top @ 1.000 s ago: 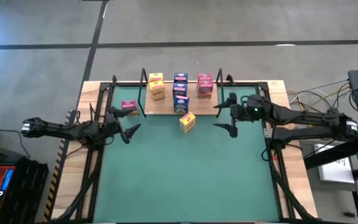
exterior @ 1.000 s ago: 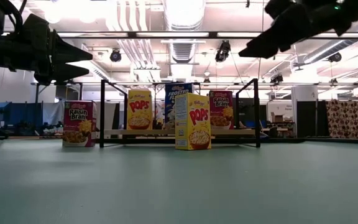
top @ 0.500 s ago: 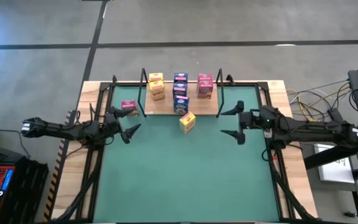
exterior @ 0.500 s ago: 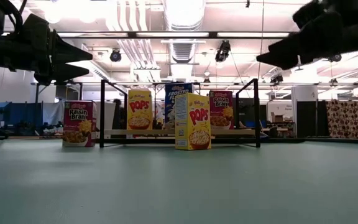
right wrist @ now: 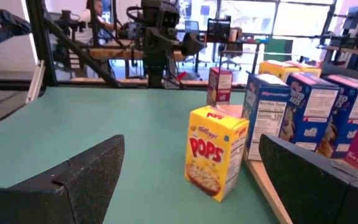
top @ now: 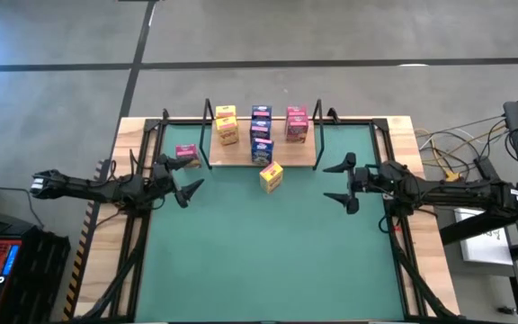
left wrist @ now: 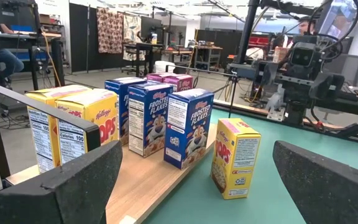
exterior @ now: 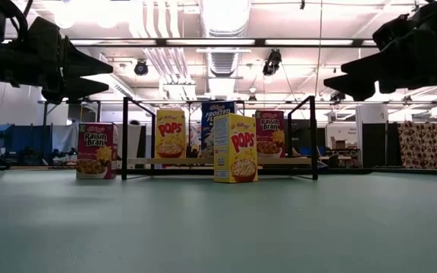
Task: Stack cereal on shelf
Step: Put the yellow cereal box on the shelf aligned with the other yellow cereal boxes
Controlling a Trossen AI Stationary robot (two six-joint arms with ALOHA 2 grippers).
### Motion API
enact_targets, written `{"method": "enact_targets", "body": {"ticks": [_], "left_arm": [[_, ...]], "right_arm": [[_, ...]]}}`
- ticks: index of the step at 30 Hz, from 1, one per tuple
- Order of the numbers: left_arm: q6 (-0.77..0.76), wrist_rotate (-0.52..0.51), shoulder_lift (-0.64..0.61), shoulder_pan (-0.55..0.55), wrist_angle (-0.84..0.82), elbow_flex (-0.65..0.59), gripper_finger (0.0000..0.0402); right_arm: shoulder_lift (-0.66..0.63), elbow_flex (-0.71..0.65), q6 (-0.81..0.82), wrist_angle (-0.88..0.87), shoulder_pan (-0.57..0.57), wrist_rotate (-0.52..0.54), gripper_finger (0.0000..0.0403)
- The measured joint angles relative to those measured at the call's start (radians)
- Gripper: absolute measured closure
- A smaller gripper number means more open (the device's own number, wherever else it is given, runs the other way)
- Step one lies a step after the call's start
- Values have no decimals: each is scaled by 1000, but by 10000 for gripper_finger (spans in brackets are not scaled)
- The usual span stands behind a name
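Observation:
The shelf (top: 232, 158) is a light wood board with black wire uprights, lying at the far side of the green mat. On it stand two yellow boxes (top: 227, 124), three blue boxes (top: 261, 131) and two pink boxes (top: 297, 124). One yellow Pops box (top: 272, 176) (right wrist: 216, 152) stands upright on the mat just in front of the shelf. A pink Raisin Bran box (top: 185, 153) (exterior: 95, 150) stands on the mat left of the shelf. My left gripper (top: 185, 177) hovers open near that pink box. My right gripper (top: 333, 183) hovers open to the right of the yellow box.
The green mat (top: 268, 252) stretches from the boxes to the near edge. Bare wood table strips (top: 421, 270) and black frame rails run along both sides. Cables and equipment lie off the table's right side (top: 457, 144). The room behind holds desks and people.
My right gripper has drawn back from the shelf's right end toward the table's right edge and a little toward the near edge, staying open. The left arm and all boxes have kept still.

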Motion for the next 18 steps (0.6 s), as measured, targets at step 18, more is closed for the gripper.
{"method": "enact_targets", "body": {"ticks": [18], "left_arm": [[0,0,0,0,0,0,2]], "right_arm": [[1,-5,-105,-16,0,0,41]]}}
